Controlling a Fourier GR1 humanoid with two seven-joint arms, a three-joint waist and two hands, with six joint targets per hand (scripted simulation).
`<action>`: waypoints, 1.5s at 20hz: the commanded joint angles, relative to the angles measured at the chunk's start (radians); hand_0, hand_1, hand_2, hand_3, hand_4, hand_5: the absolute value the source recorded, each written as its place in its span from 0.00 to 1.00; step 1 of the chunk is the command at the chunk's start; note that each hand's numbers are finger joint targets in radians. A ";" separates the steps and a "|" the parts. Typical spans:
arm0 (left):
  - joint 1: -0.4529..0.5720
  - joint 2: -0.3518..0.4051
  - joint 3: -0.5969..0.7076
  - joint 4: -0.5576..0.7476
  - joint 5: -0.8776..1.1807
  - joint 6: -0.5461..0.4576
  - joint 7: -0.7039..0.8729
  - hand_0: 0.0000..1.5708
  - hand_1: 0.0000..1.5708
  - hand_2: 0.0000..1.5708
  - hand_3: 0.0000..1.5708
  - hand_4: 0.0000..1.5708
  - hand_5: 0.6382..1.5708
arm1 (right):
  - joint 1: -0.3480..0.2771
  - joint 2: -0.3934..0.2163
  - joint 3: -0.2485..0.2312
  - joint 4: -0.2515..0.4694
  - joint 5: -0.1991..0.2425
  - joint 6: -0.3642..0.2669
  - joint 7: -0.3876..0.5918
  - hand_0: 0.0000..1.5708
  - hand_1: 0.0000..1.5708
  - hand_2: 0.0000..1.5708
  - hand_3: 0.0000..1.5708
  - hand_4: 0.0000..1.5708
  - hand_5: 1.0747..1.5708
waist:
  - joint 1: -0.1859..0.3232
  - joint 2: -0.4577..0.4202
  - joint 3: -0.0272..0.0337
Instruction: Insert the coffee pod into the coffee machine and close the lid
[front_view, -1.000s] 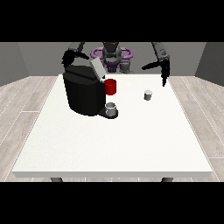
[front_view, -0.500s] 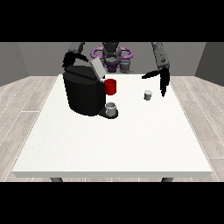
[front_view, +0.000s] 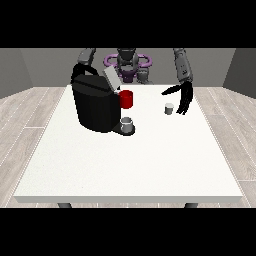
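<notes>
Table (front_view: 125, 165) is white and carries a black coffee machine (front_view: 95, 105) with its grey lid (front_view: 110, 78) raised and tilted. A red part (front_view: 126, 99) sits at the machine's front, and a grey cup (front_view: 127, 122) stands on its tray below. The coffee pod (front_view: 169, 108) stands upright well to the right of the machine, with nothing between them. The hand at the view's right (front_view: 184, 97) hangs just beside the pod, on the side away from the machine, its fingers curved and pointing down, holding nothing. Behind the machine, the hand at the view's left (front_view: 80, 70) is mostly hidden; I cannot tell its fingers.
</notes>
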 joint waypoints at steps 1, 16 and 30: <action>-0.044 0.004 0.008 0.093 -0.042 0.050 -0.016 0.44 0.44 0.50 0.27 0.00 1.00 | 0.008 0.011 0.023 -0.009 0.016 -0.003 -0.007 0.00 0.00 0.00 0.00 0.27 1.00 | -0.040 0.035 -0.0002; -0.121 0.027 -0.065 0.163 -0.226 0.154 -0.079 0.46 0.46 0.54 0.39 0.10 1.00 | -0.084 -0.031 -0.043 0.091 -0.009 0.013 -0.007 0.00 0.00 0.00 0.00 0.30 1.00 | -0.005 0.032 0.0002; -0.129 0.031 -0.106 0.273 -0.362 0.257 -0.105 0.71 0.71 0.75 0.61 0.18 1.00 | -0.064 0.011 -0.040 0.086 -0.029 -0.025 0.003 0.00 0.00 0.00 0.00 0.33 1.00 | -0.010 0.017 0.0003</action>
